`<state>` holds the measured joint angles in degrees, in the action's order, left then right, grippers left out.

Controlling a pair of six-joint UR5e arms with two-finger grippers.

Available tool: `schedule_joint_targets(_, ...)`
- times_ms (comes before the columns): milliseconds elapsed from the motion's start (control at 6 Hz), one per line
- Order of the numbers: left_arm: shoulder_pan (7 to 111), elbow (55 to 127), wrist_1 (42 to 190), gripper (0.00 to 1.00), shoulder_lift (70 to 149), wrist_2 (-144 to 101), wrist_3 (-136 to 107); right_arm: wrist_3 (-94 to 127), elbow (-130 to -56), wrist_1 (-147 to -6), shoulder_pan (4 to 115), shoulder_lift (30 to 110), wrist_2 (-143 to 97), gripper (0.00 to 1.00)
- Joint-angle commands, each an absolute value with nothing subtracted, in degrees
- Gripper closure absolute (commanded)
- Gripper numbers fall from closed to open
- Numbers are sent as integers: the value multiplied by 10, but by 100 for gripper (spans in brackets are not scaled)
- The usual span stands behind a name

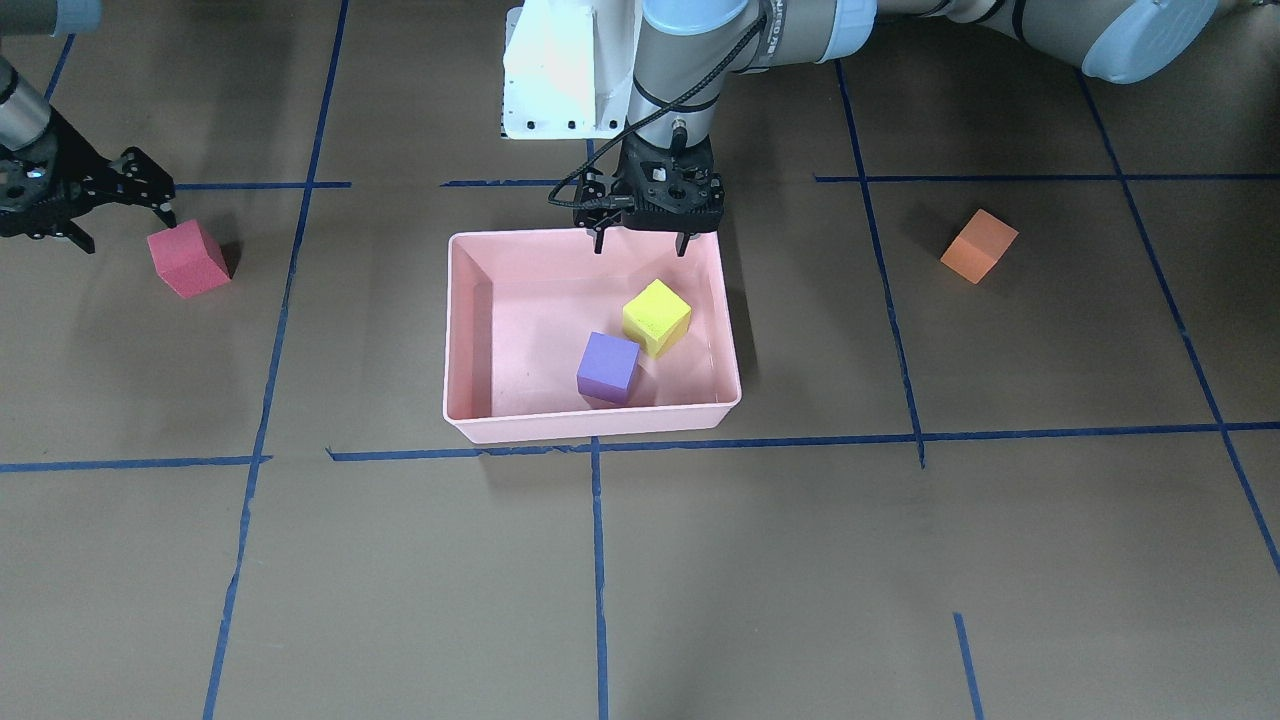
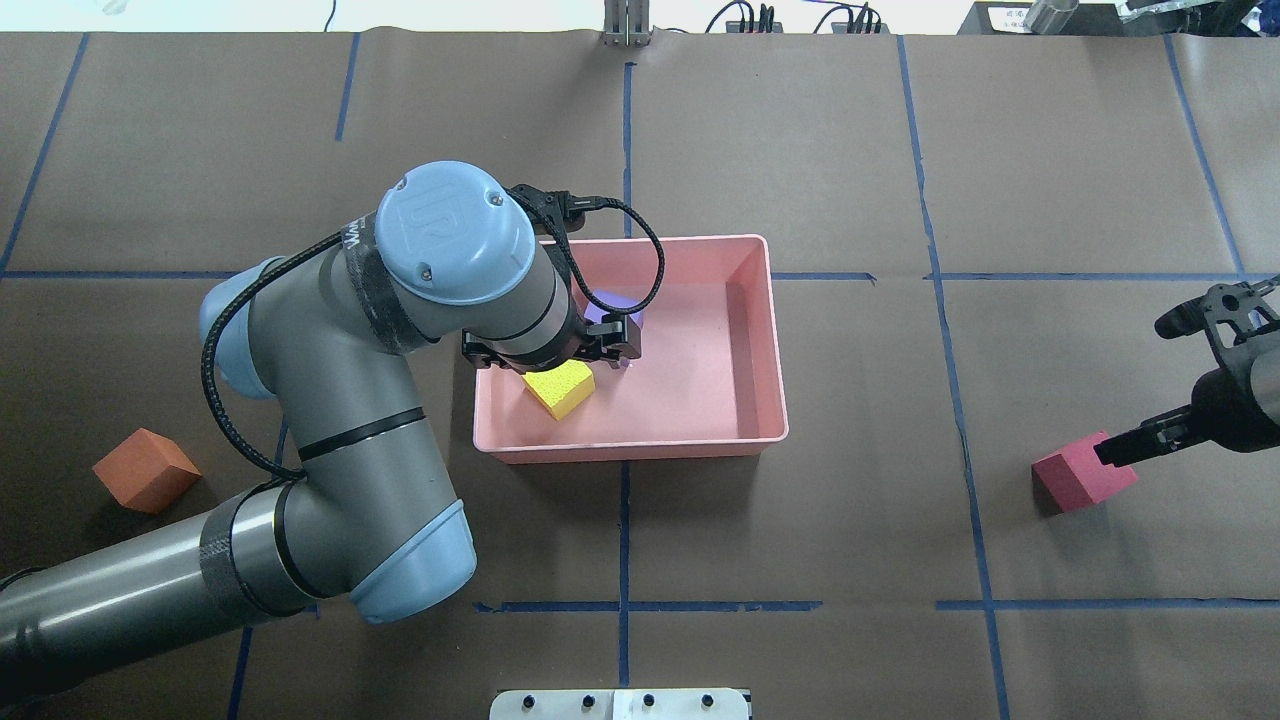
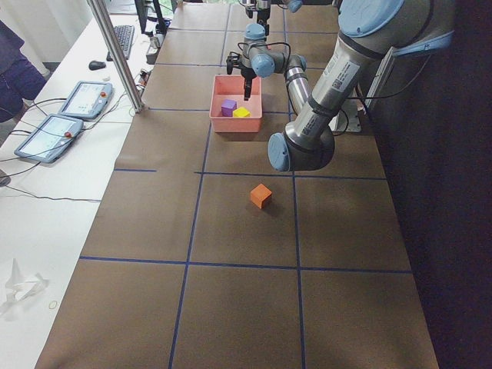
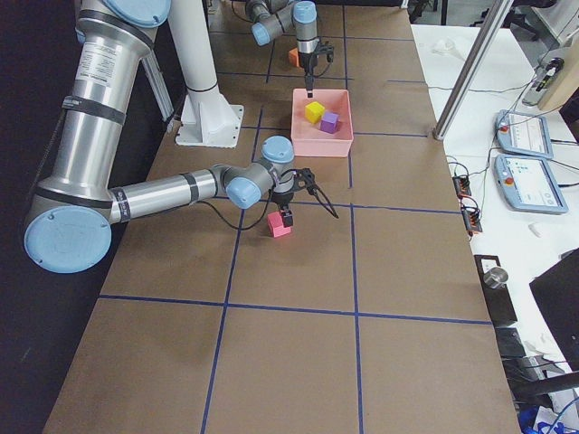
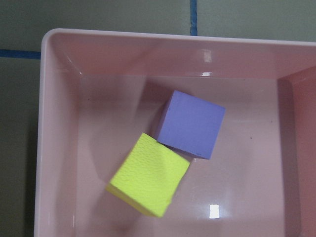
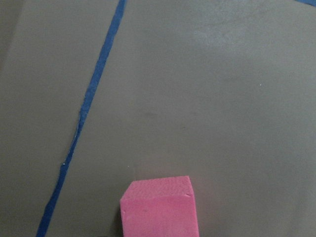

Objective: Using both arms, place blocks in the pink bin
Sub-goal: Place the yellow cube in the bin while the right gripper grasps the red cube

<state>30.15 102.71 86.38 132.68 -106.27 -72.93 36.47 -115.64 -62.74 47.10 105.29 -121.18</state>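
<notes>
Surface (image 1: 700,560) brown, taped in blue squares. Pink bin (image 1: 470,330) mid-frame in the front view. Left pincer (image 1: 640,245) above its upper rim, fingers apart, empty. Right pincer (image 1: 125,228) far left, apart, one tip beside red block (image 1: 188,258). Purple block (image 1: 608,367) and yellow-green block (image 1: 656,316) touching inside bin. Orange block (image 1: 978,245) upper right, alone.

I get bright, even light from above in every view. Shadows are soft: a narrow one beside the bin (image 1: 590,425) on its side toward the orange block (image 1: 978,246), a short one by the red block (image 1: 188,259) on its bin-facing side. Left wrist view is sharp, with two small white glare spots on the bin floor. Right wrist view is a bit soft, and red washes to pink. The overhead view's strip beyond the bin is blown white. Side views go black on the robot's side of the bin.
</notes>
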Motion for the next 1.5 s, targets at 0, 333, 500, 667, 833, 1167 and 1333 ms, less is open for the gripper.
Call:
schedule_joint_targets(0,301,1031,864,0,1325,-1063,-729,387,-1133,-621,445,1034,-1201,0)
schedule_joint_targets(333,301,1032,864,0,1323,-1063,-729,386,-1096,-621,415,1023,-1184,0)
schedule_joint_targets(500,301,1034,864,0,1323,-1063,-729,386,-1085,-621,404,1022,-1184,1)
schedule_joint_targets(667,301,1034,864,0,1319,-1063,-725,386,-1077,-621,399,1021,-1185,31)
schedule_joint_targets(833,301,1034,864,0,1319,-1063,-724,387,-1082,-622,400,1021,-1186,66)
schedule_joint_targets(1167,307,1089,862,0,1266,-1070,-650,427,-1121,-630,402,1008,-1196,82)
schedule_joint_targets(1333,326,1118,861,0,1227,-1077,-591,472,-1131,-672,413,958,-1205,82)
